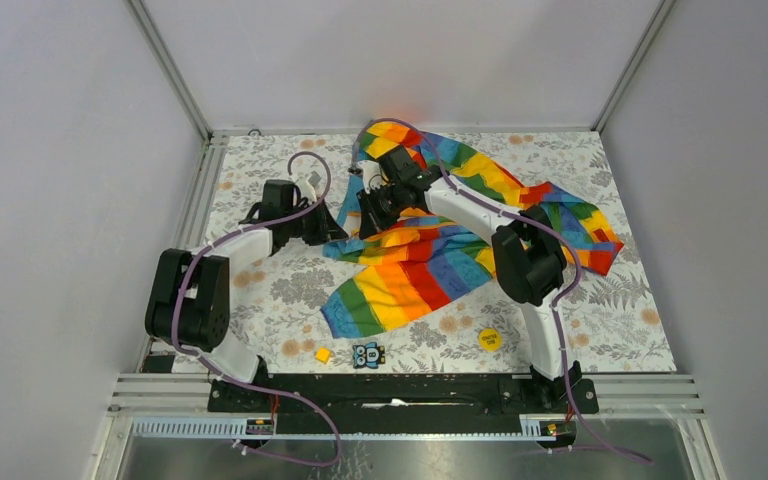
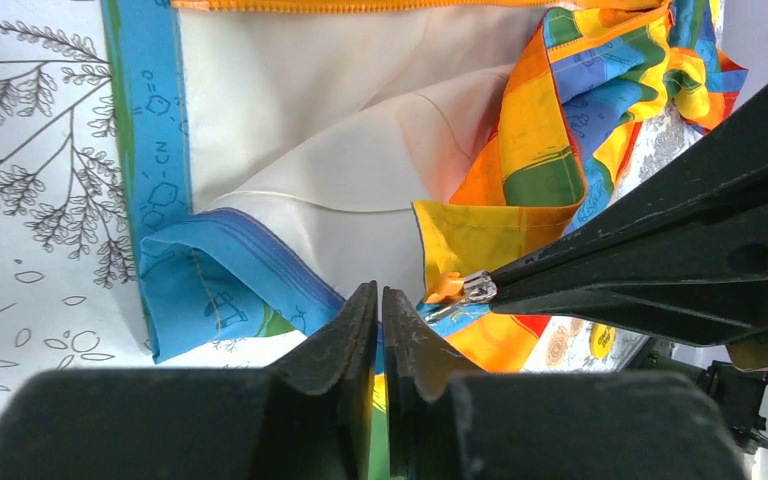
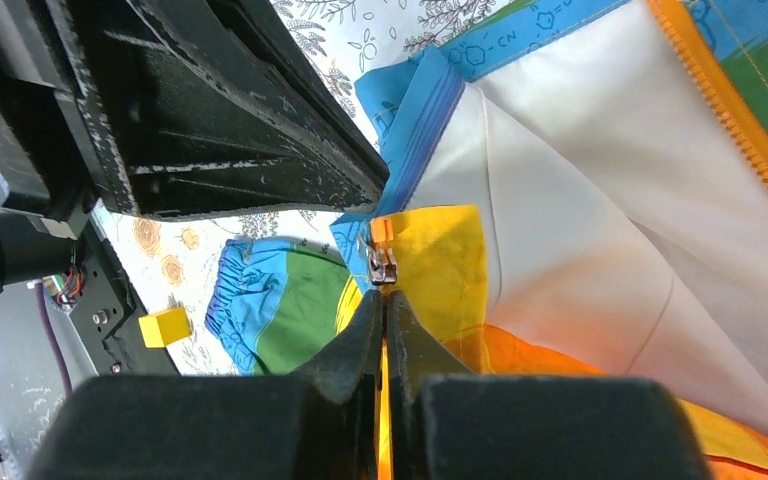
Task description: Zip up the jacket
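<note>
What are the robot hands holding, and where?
The jacket: right gripper pinches its orange zipper strip by the metal slider; left gripper seems to pinch the blue hem.

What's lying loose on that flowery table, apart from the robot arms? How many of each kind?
rainbow jacket: 1
yellow cube: 1
yellow round disc: 1
small patterned tile: 1
Total: 4

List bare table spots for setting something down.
Free: back-left corner, between the left arm and the back wall; near-right, between the yellow disc, the jacket sleeve and the right edge. Crowded: centre, where the right arm meets the left over the jacket.
</note>
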`<state>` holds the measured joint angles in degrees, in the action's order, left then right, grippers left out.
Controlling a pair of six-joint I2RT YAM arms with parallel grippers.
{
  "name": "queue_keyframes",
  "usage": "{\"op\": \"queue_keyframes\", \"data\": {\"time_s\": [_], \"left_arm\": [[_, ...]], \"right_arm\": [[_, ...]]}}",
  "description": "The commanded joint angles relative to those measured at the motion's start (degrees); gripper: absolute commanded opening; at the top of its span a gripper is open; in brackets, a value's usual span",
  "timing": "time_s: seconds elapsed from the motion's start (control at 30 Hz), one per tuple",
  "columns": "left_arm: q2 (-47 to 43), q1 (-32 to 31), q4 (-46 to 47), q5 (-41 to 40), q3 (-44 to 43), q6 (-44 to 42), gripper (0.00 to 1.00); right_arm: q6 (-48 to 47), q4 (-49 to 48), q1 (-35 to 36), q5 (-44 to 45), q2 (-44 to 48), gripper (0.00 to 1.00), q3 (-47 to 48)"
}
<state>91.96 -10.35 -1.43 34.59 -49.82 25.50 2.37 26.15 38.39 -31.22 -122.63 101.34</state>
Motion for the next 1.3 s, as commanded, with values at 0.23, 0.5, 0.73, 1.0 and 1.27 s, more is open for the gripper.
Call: {"op": "queue_keyframes", "data": {"time_s": [0.23,0.5,0.73,1.0,1.27], "left_arm": [[-6.42,0.52,-1.38,-0.51,0.22,-1.97,0.04],[-12.75,1.19,3.46,5.10,4.35,-0.90,0.65],[-9.05,-2.38,-3.11,-2.33,-0.51,-5.78,0.62],[-6.86,-2.92,-2.70,-3.74,-1.84,-6.14,0.52],[-5.27,-2.92,-2.37,-0.63,-2.18,-6.75,0.43]], "right_arm": [[-2.06,-5.95,-0.77,-5.13,4.72,0.00,-3.17],[-4.62,-8.21,-1.16,-7.53,5.18,0.00,-4.69],[-4.05,-8.30,-1.18,-8.11,5.28,0.00,-4.50],[-3.60,-8.27,-1.14,-9.19,4.79,0.00,-3.88],[-3.53,-8.29,-1.13,-9.52,4.70,0.00,-3.78]]}}
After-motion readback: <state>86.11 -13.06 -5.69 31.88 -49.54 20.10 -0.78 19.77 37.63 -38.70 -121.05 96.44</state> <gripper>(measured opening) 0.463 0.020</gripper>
